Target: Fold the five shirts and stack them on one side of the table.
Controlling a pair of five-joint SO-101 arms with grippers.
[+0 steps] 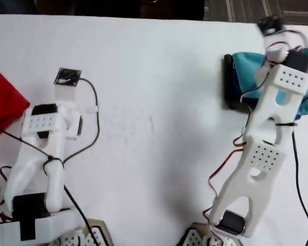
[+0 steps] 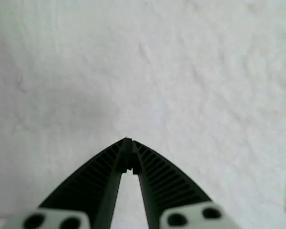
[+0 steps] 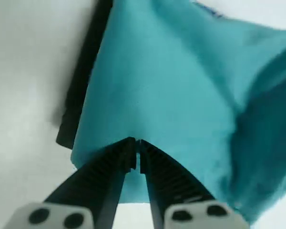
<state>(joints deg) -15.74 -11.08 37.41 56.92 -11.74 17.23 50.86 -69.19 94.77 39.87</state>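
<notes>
White table (image 1: 159,102) carries everything, so I place things against the teal shirt (image 3: 171,86). The right arm (image 1: 262,154) stretches out over that shirt. The left arm (image 1: 36,164) stands well apart from it, across the table. The teal shirt lies folded on top of a black shirt (image 3: 83,76), whose edge sticks out from under it on one side. A red shirt (image 1: 5,102) lies far from the teal one, at the opposite table edge.

The right gripper (image 3: 135,148) hangs just above the teal shirt with its fingers pressed together. Whether any fabric is pinched between them I cannot tell, though it looks empty. The left gripper (image 2: 128,145) is clenched on nothing, over bare table well away from the teal shirt.

The main risk, as I judge it, is the closed right gripper snagging the teal fabric. That would drag the fold open or slide it off the black shirt beneath. The loose wires along the arm could catch the cloth too.

The surface is matt, faintly textured and pale. Beyond the table edge farthest from the arms, past the teal shirt, runs a strip of dark floor (image 1: 246,10).
</notes>
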